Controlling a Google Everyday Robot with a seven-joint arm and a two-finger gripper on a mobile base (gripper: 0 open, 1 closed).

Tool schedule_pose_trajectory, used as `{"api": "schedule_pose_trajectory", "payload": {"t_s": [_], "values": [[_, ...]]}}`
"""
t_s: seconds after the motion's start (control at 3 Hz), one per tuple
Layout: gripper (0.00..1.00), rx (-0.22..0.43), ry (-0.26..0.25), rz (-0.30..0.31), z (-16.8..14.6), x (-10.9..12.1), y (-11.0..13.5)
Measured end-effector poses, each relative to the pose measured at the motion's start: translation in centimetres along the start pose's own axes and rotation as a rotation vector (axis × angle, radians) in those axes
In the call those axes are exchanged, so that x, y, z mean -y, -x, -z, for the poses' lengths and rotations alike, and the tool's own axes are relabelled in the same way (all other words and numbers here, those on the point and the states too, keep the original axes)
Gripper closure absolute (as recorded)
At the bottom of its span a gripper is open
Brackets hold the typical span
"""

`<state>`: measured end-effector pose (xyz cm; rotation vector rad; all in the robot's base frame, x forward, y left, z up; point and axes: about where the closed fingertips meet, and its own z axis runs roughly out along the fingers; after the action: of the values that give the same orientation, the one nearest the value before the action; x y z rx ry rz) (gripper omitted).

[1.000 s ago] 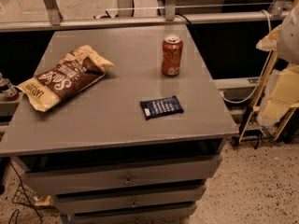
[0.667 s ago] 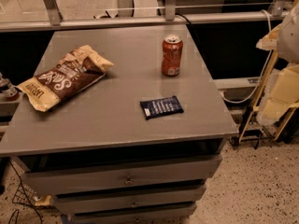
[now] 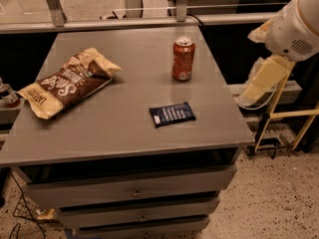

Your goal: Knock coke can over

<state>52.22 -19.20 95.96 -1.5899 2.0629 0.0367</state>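
The arm (image 3: 294, 29) has swung in from the right since a second ago, and its pale hand (image 3: 266, 78) now hangs closer to the right edge of the worktop (image 3: 124, 133) than it did; nothing on the worktop itself has budged. The can (image 3: 183, 59) is upright, red with a silver top, standing toward the back right of the grey surface, and there is bare worktop all round it. The hand is out beyond the worktop's right edge, off to the can's right and well apart from it, touching nothing that I can see. The hand's fingers are wide apart. The white, rounded arm fills the upper right corner above it. Over on the left lies the chip bag (image 3: 70, 81), brown and tan, flat on its side and angled across the surface, well apart from the can. Nearer the front edge sits the packet (image 3: 172, 114), dark blue, flat, a touch askew, in front of the can with a clear gap between them. Below the worktop's front lip come the drawers (image 3: 134, 193), grey, stacked one under another, each with a small knob at its middle. Speckled floor (image 3: 269, 198) shows at the lower right, beside the cabinet.
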Motion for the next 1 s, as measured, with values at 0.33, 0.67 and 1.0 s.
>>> {"api": "schedule_pose_trajectory", "payload": {"t_s": [0.33,0.67,1.0], "values": [[0.0,0.164,-0.027,-0.069,-3.9,3.8,2.1],[0.0,0.327,-0.064,-0.163,-7.3,7.9,4.2],[0.0,0.477,-0.069,-0.246,-10.4,11.4,6.1]]}}
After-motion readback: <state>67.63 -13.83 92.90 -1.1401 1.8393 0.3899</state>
